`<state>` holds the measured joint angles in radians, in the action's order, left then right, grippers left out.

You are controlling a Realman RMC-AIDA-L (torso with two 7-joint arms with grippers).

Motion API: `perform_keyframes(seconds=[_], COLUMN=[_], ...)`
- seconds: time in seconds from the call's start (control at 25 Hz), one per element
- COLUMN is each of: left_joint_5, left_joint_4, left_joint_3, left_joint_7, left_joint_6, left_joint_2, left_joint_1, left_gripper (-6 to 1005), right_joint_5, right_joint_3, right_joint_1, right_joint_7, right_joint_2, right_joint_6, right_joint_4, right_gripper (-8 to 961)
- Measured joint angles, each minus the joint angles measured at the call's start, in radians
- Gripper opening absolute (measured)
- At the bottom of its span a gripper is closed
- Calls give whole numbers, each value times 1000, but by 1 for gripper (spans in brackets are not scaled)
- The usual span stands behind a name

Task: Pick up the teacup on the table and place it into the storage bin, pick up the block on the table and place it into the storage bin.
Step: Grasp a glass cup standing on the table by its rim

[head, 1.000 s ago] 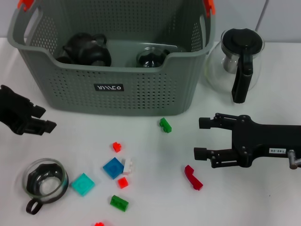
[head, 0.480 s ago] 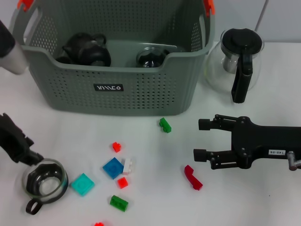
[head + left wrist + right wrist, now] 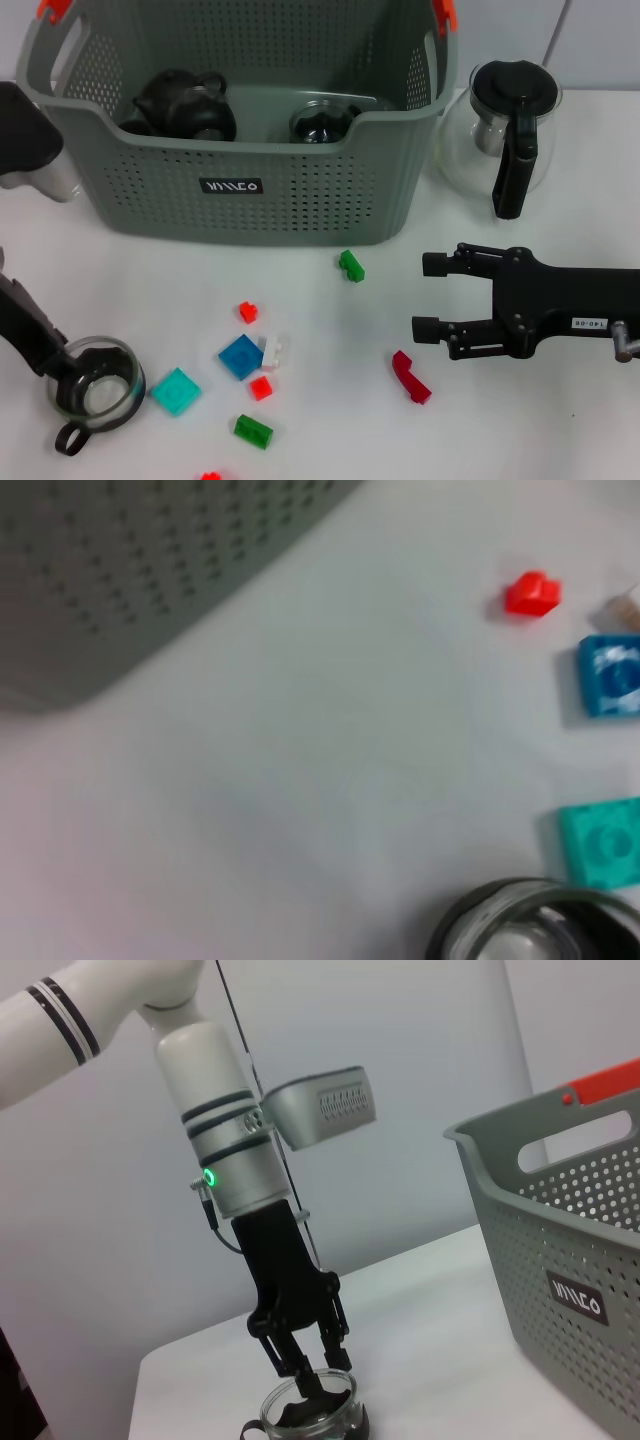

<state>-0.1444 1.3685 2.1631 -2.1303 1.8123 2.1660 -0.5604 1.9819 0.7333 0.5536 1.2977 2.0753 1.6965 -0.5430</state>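
The left gripper (image 3: 312, 1378) hangs straight down over the glass teacup (image 3: 95, 388) at the lower left of the head view. Its dark fingers (image 3: 292, 1364) are spread apart, their tips dipping at the cup's rim, one seemingly inside and one at the edge; nothing is clamped that I can see. In the head view only a dark slanted part of that gripper shows, touching the cup's upper left rim. The cup stands upright on the white table (image 3: 330, 320), its looped black handle pointing toward the bottom edge of the frame.

The right gripper (image 3: 428, 295) lies low at the right of the head view, its two black fingers (image 3: 452, 262) wide apart and pointing left, holding nothing. A dark red block (image 3: 409, 377) sits just below it, a green block (image 3: 351, 265) to its left.

Scattered across the lower middle are a small red block (image 3: 248, 312), a blue block (image 3: 240, 356) touching a white block (image 3: 271, 351), another red block (image 3: 261, 388), a teal block (image 3: 176, 391) just beside the cup, and a dark green block (image 3: 253, 431).

The storage bin (image 3: 250, 180) fills the upper left and middle, with a black teapot (image 3: 185, 105) and a glass vessel (image 3: 322, 122) inside. A glass pot (image 3: 505, 130) with a black handle stands to its right.
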Motion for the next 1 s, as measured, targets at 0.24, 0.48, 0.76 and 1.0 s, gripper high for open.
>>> perform_keyframes(seconds=[0.24,0.48,0.76,1.0], left_joint_5=[14,16,25,31], left_joint_4=[-50,-88,-92,-109], left_joint_3=[-20,-23,-34,-34], left_joint_7=[-13,-19,-39,-57], left_joint_6=[-38,-59,-68,-74], left_joint_2=[1,1,0,-3], left_joint_1=[-6,-17,-23,-35], left_gripper=[421,396,368,343], right_joint_5=[0,0,0,0], right_joint_3=[0,0,0,0], right_joint_1=[-1,-1,-1,-1], right_joint_7=[-1,-1,-1,-1], right_joint_2=[0,0,0,0], right_joint_6=[-2,-3,-2,0], right_joint_4=[0,0,0,0], right_gripper=[941,940,940,941])
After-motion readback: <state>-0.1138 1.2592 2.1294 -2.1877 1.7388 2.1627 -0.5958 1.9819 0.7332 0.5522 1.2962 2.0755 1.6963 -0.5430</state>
